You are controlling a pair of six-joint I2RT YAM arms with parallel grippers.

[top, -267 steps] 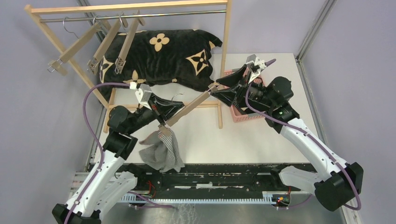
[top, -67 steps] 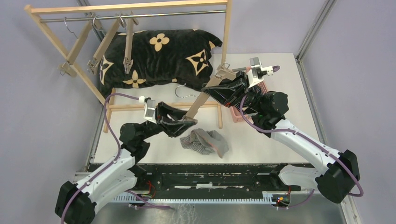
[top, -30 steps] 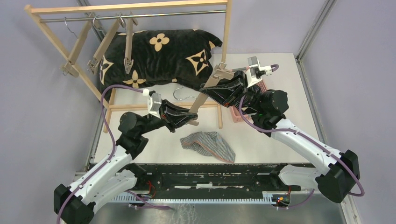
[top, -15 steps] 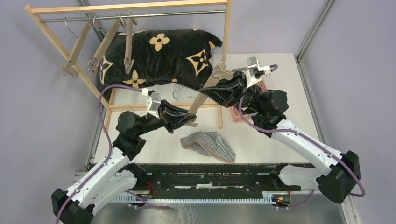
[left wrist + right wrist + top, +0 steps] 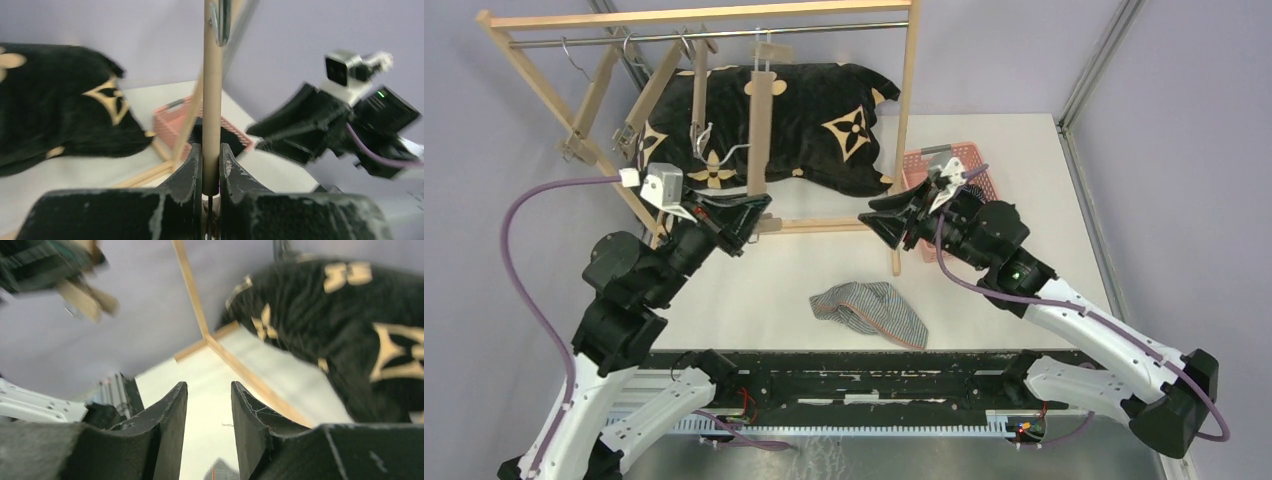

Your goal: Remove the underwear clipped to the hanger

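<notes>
The grey-white finely striped underwear (image 5: pixel 870 311) lies loose on the table, free of any clip. My left gripper (image 5: pixel 754 208) is shut on the lower end of a wooden hanger (image 5: pixel 758 130) and holds it upright, its hook sticking out to the left. In the left wrist view the jaws (image 5: pixel 211 150) pinch the hanger's bar (image 5: pixel 212 90). My right gripper (image 5: pixel 871 220) is open and empty, above the table right of the hanger; it also shows open in the right wrist view (image 5: pixel 209 392). Navy and black underwear are not clearly in view.
A wooden rack (image 5: pixel 910 90) stands at the back with three more empty clip hangers (image 5: pixel 659 90) on its rail. The black cushion with tan flowers (image 5: pixel 814 110) lies under it. A pink basket (image 5: pixel 916 162) holding something dark sits behind my right arm.
My left gripper has swung the hanger up and left to the rail, now upright. My right gripper has let go of the hanger and dropped back. The striped underwear has come off the hanger onto the table.
</notes>
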